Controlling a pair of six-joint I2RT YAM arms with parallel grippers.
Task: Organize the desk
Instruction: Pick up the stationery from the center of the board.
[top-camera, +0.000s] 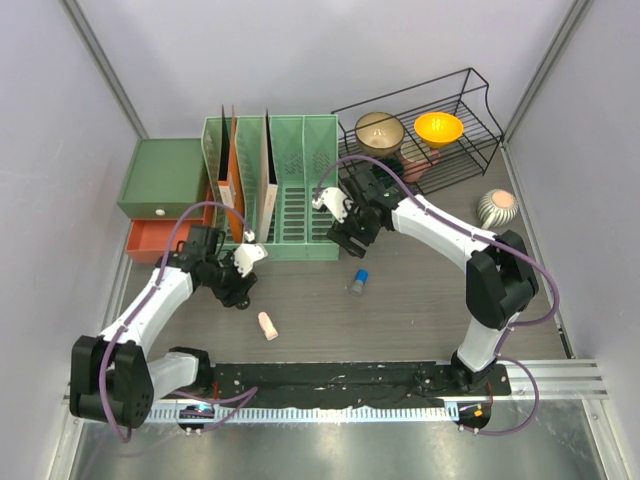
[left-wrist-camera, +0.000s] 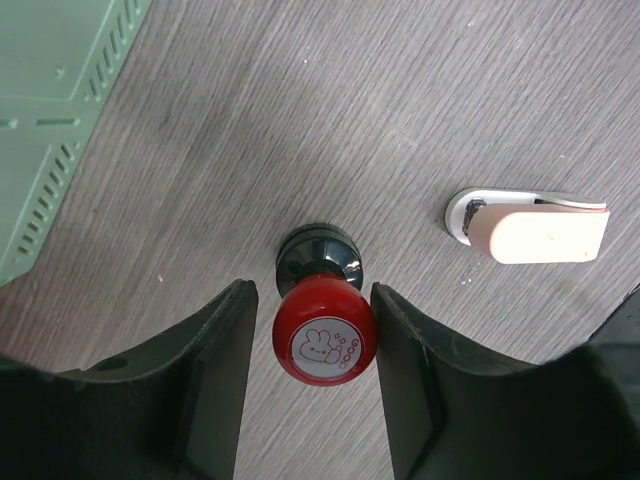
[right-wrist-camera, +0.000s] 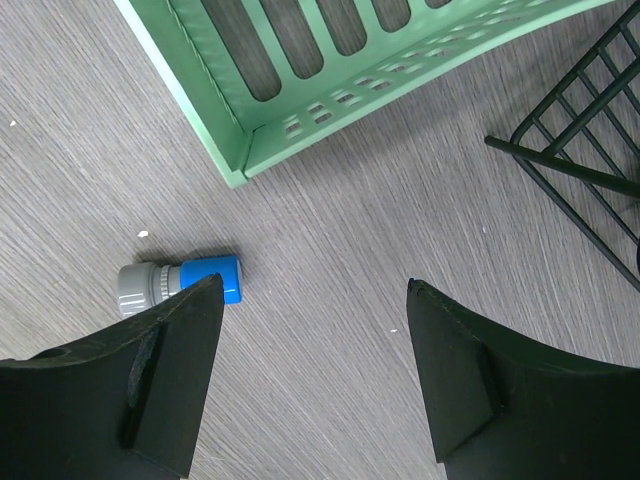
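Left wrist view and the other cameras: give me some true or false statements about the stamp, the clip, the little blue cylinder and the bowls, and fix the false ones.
1. The red stamp stands between the fingers of the left gripper. True.
2. The pink clip is stacked on top of the stamp. False: it lies on the desk, apart from the stamp.
3. The right gripper holds the blue-and-grey cylinder. False: its fingers are open and empty, and the cylinder lies on the desk beside them.
4. A brown bowl and an orange bowl sit in the black wire rack. True.
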